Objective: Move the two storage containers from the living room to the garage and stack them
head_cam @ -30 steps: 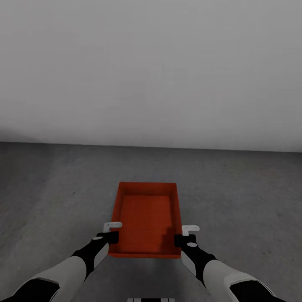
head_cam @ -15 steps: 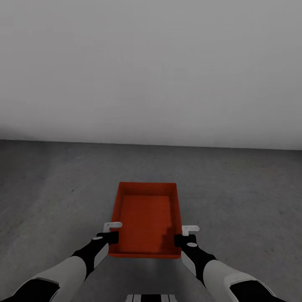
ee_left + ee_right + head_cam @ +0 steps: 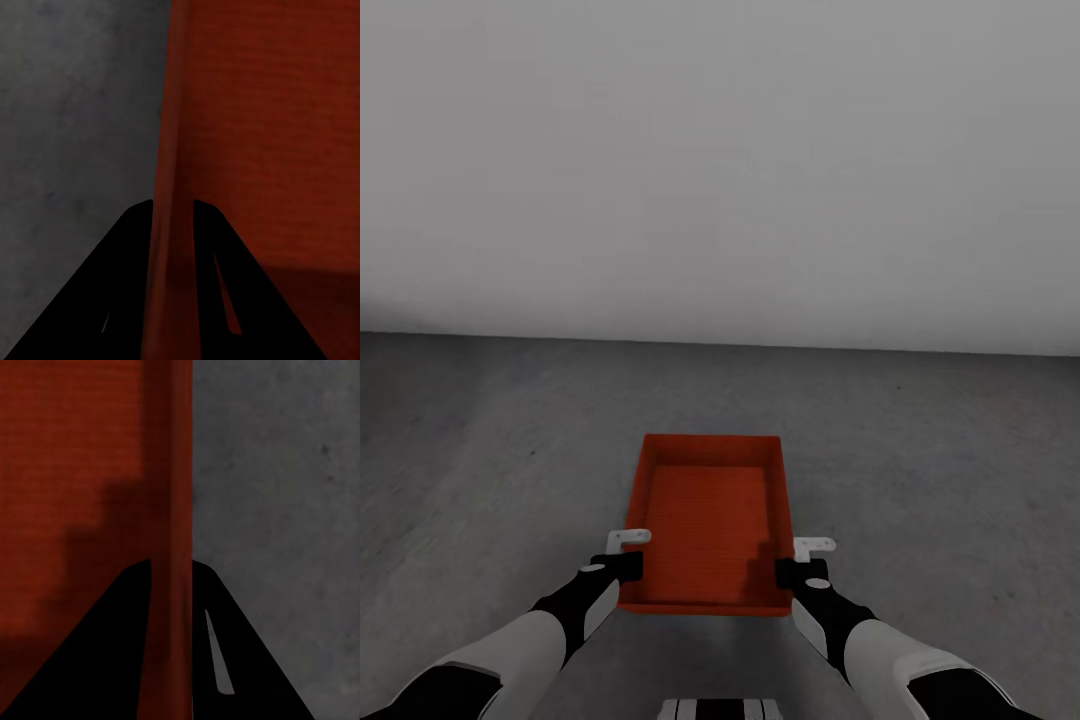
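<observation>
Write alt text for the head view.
An open orange-red rectangular storage bin is held over a dark grey concrete floor, the left gripper and right gripper clamped on its side walls. A plain white-grey wall rises behind.

— What's ahead besides the job at hand?
— Just a wall, plain and whitish-grey, running the whole width of the room.
— Anything on it?
— Nothing I can make out: a flat, even surface. It looks greyer toward the top and a little dim at its lower left corner.
— And its bottom edge?
— One straight line, sitting slightly lower at the right end.
</observation>
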Robot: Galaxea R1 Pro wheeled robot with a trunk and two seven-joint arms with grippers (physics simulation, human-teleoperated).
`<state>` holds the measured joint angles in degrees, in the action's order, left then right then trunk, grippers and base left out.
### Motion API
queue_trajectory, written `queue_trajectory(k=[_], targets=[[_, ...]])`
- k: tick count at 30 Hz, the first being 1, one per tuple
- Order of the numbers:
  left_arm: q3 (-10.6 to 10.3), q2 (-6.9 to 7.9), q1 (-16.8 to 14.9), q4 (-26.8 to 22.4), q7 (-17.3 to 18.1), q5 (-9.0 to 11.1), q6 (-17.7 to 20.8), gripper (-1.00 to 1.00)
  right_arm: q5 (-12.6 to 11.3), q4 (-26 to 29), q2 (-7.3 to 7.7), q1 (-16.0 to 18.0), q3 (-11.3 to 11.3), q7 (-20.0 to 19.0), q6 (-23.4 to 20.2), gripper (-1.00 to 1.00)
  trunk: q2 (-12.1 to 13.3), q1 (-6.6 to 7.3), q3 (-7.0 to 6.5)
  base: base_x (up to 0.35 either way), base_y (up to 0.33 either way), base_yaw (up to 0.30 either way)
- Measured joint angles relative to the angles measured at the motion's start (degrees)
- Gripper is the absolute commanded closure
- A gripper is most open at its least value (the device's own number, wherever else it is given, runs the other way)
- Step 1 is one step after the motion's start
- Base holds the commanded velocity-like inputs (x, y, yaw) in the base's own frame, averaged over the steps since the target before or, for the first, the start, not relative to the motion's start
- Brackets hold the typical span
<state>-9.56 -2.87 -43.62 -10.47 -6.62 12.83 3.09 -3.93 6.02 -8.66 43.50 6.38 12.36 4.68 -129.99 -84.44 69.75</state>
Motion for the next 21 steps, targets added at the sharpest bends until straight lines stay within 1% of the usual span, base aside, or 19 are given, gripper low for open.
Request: queue_trajectory(k=[21], targets=[[0.02, 0.07, 0.00, 0.07, 0.10, -0.03, 0.01, 1.00, 0.05, -0.15, -0.09, 0.00, -0.08, 0.10, 0.07, 1.00, 0.00, 0.00, 0.00, 0.000, 0.000, 0.000]])
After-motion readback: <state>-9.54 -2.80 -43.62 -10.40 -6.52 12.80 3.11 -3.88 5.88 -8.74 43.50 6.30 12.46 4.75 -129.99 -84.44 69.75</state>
